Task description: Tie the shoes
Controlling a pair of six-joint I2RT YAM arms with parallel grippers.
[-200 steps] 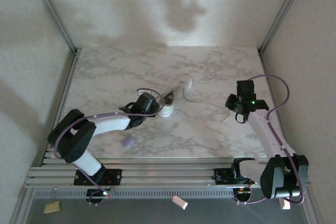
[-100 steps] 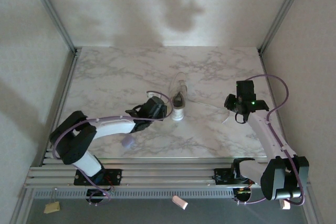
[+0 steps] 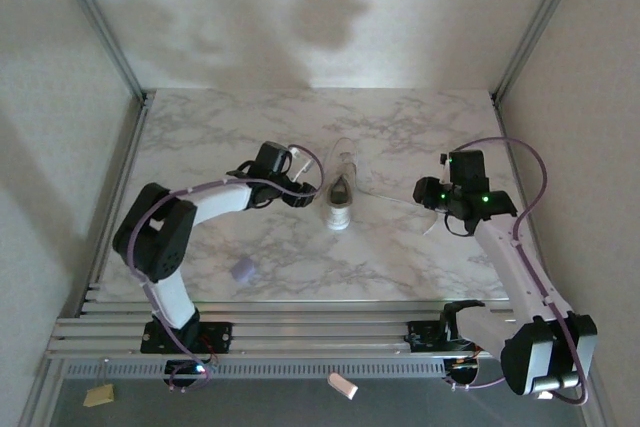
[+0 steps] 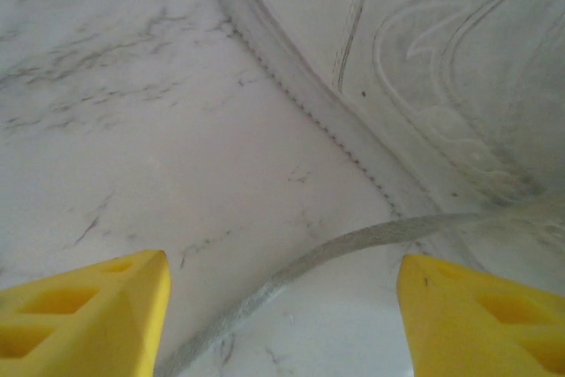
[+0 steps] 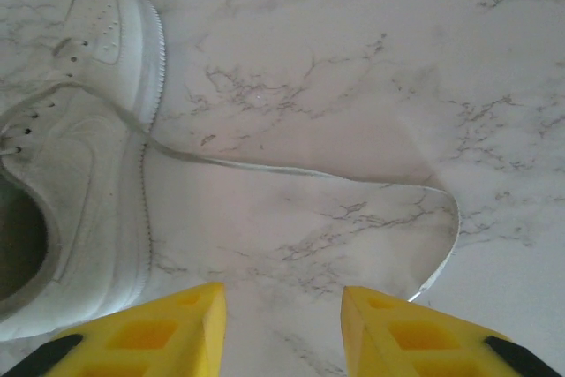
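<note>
At nine o'clock of the sneaker point(image 3: 341, 199), the left gripper point(image 4: 282, 306), spread, straddles a lace point(image 4: 300, 267); closing too high could miss it. The right gripper point(image 5: 282, 324), at three o'clock, is spread too, empty.

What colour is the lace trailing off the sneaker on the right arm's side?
The lace is white, like the sneaker; the right wrist view shows it best.

Left pincer point(image 4: 282, 315) over lace point(image 4: 353, 249), jaws wide apart.
Lace lies on the marble worktop point(image 4: 132, 130) between yellow fingertips point(image 4: 88, 306); white sneaker point(image 4: 441, 86) sidewall at far right.
</note>
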